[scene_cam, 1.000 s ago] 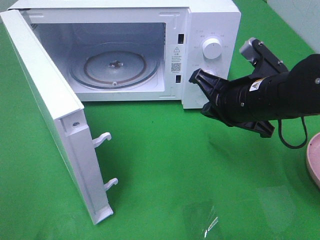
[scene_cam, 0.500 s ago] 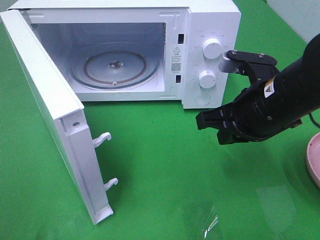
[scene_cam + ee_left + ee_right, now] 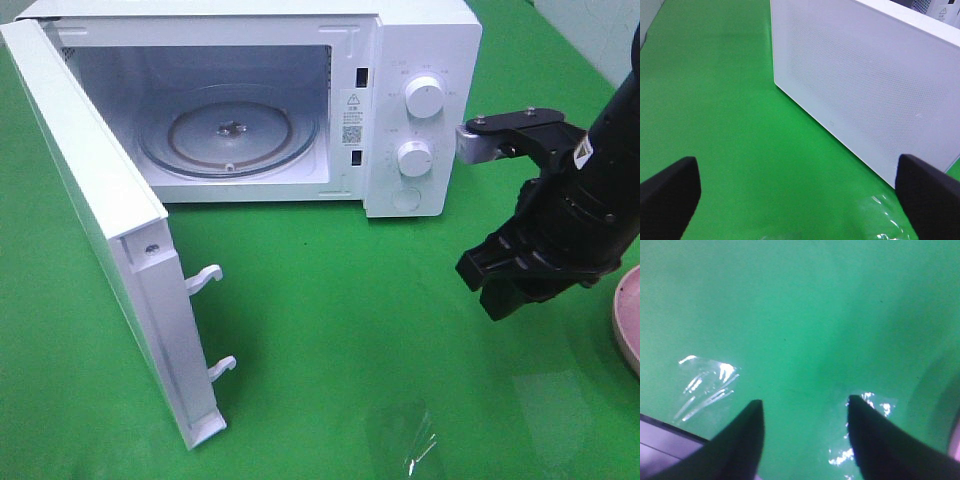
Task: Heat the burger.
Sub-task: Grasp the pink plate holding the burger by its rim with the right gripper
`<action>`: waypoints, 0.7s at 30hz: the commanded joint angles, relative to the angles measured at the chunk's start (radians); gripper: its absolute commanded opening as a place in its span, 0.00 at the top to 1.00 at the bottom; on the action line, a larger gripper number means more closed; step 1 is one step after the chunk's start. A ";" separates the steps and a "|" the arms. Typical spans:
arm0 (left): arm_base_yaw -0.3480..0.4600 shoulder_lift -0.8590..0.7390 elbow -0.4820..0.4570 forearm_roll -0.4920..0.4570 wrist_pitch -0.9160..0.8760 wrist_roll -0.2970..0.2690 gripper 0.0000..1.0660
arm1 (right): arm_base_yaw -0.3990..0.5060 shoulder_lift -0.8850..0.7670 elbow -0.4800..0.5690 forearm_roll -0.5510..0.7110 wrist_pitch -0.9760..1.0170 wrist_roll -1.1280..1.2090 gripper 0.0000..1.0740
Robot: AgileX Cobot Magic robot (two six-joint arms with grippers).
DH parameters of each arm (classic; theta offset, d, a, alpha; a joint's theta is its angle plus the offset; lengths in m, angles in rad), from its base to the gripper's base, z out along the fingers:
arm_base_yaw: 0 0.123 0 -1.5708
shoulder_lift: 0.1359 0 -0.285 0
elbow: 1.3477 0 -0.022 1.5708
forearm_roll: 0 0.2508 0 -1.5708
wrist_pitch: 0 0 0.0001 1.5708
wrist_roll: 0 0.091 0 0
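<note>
Green table is seen from above, the microwave door swung open; the right claw is now drawn back from the microwave toward the pink plate. Left wrist: the left claw is spread wide. Right wrist: the right claw is parted, empty. The burger is shown in no view.

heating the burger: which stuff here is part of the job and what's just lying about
Job: microwave, open door, turntable, right gripper, likely the plate; burger not in view.
Lying about: shiny clear patch on the cloth.
</note>
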 commanded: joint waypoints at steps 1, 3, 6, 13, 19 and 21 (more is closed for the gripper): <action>-0.007 -0.019 0.002 -0.003 0.000 -0.005 0.08 | -0.045 -0.007 -0.005 -0.029 0.065 -0.026 0.12; -0.007 -0.019 0.002 -0.003 0.000 -0.005 0.08 | -0.064 -0.007 -0.005 -0.044 0.081 -0.027 0.06; -0.007 -0.019 0.002 -0.003 0.000 -0.005 0.08 | -0.098 -0.007 -0.005 -0.056 0.107 -0.031 0.07; -0.007 -0.019 0.002 -0.003 0.000 -0.005 0.08 | -0.181 -0.007 -0.002 -0.070 0.118 -0.041 0.08; -0.007 -0.019 0.002 -0.003 0.000 -0.006 0.08 | -0.262 -0.007 0.018 -0.110 0.078 -0.037 0.10; -0.007 -0.019 0.002 -0.003 0.000 -0.005 0.08 | -0.287 -0.006 0.028 -0.118 0.056 -0.037 0.11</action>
